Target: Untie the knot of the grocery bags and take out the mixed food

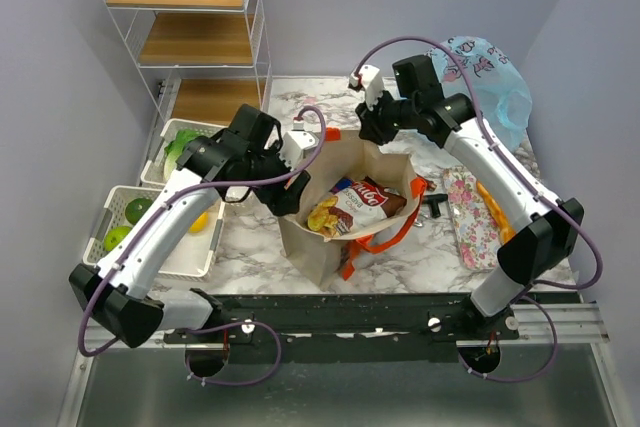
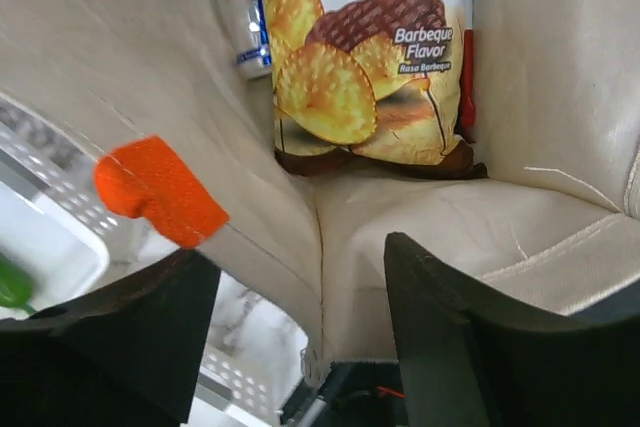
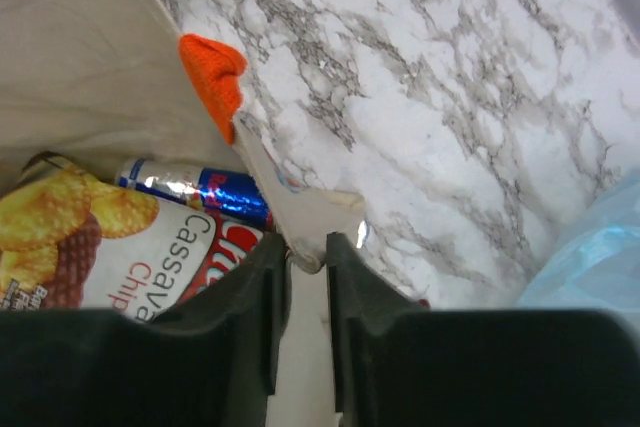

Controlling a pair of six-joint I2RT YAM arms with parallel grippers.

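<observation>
While the rim of the canvas tote (image 1: 310,247) is pinched by the right fingers (image 3: 240,347) and the left fingers (image 2: 480,337) are spread wide, the tote may be tipped by pulling.

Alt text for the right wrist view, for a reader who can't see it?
The right gripper pinches the canvas tote rim near an orange strap end. Inside lie a cassava chips packet and a drink can; marble table and a light-blue plastic bag beyond.
</observation>
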